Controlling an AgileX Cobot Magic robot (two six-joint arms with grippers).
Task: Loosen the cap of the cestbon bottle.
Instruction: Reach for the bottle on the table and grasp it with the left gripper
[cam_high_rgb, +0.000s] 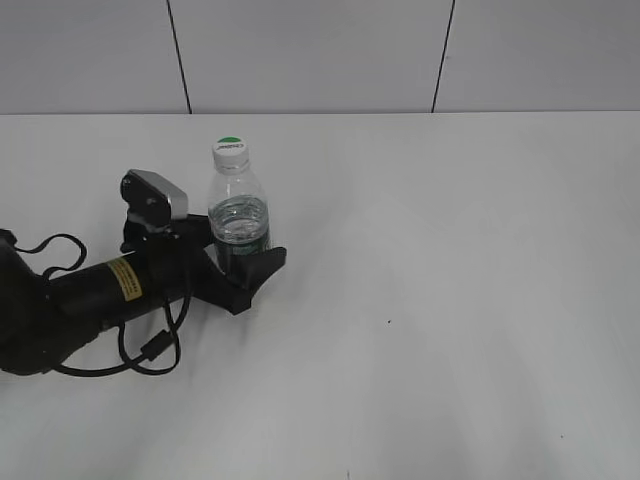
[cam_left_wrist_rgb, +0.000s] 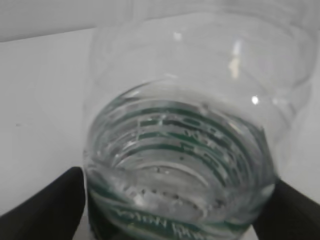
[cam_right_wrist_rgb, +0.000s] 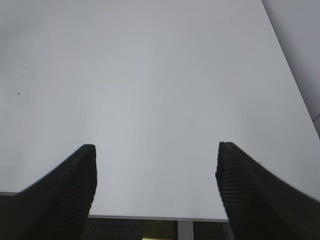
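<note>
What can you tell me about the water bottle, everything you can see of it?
The cestbon bottle is small, clear plastic, standing upright on the white table, partly filled with water. A dark green label band wraps its lower body. Its white cap, green on top, is on the neck. The left gripper has its black fingers on either side of the lower body.

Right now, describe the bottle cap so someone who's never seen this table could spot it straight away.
On the white table, look left of centre, where the left gripper closes around the lower body of an upright clear cestbon bottle. The cap sits on the bottle's neck, the highest point there. It is small, round and white with a green top, unlike the black arm and clear bottle.
</note>
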